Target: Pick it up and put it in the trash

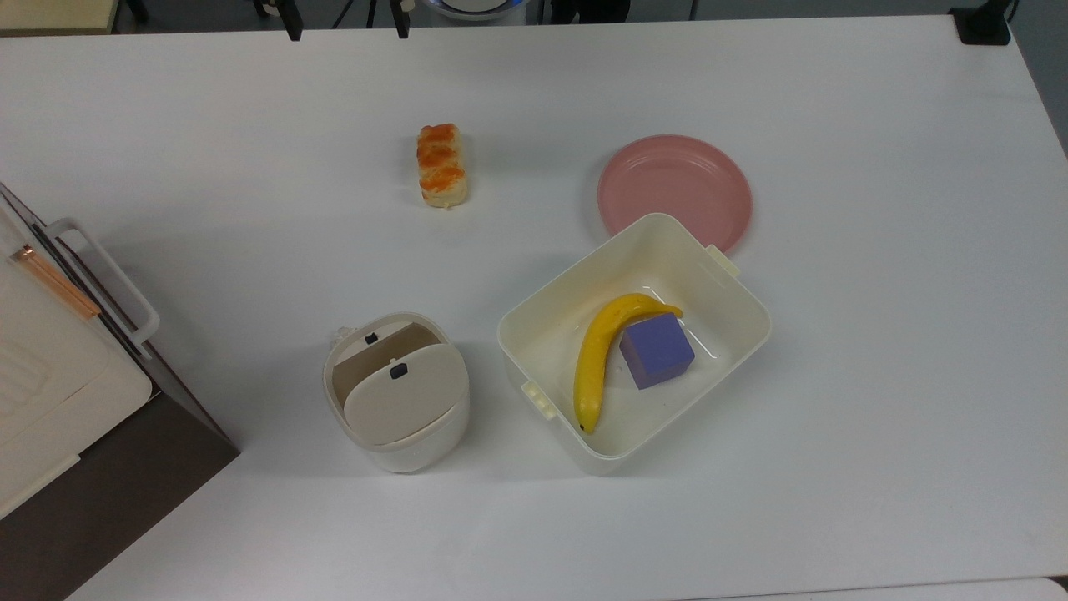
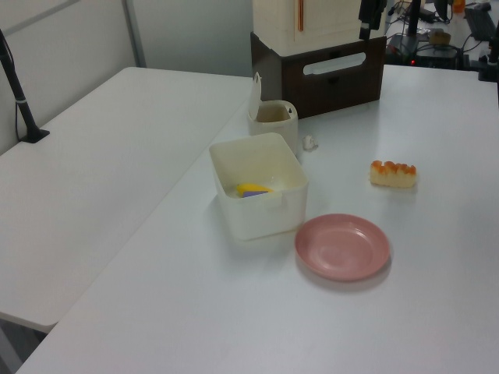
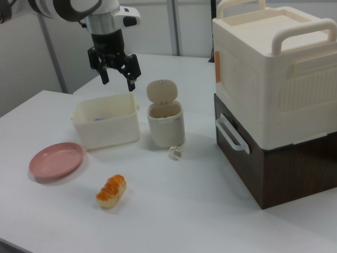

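The paper ball [image 3: 174,153] lies on the white bench [image 3: 221,211], just beside the round bin [image 3: 165,125] on the near side in the right view; in the left view it [image 2: 309,142] sits at the left view's right of the bin [image 2: 273,117]. The bin's flap lid [image 3: 161,91] stands up, showing a tan inside. To the right view's left of the bin, close by, stands the cream tub [image 3: 107,123], which in the top view holds a banana [image 1: 602,355] and a purple block [image 1: 657,351]. A pink plate [image 3: 56,159] lies further to the right view's left, and the orange-topped bread piece [image 3: 111,191] lies nearer the camera, well apart from the ball. At the right view's right, a cream case [image 3: 274,68] rests on a dark brown box [image 3: 284,168].

The gripper [image 3: 117,74] hangs high in the air at the top view's upper edge, well away from the tub, its jaws spread wide, holding nothing and touching nothing.
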Controlling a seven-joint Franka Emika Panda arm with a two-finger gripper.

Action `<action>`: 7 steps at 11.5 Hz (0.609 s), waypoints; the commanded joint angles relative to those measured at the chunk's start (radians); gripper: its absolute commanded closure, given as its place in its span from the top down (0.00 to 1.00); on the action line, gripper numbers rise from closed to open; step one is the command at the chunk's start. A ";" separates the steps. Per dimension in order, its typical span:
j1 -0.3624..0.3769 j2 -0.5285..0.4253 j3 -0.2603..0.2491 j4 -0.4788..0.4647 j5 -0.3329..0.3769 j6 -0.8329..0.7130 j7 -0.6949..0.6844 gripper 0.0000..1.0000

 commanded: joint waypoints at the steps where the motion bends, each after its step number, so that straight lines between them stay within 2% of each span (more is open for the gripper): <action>1: 0.022 -0.041 -0.018 -0.050 -0.017 0.022 -0.015 1.00; 7: 0.022 -0.040 -0.018 -0.051 -0.017 0.020 -0.017 1.00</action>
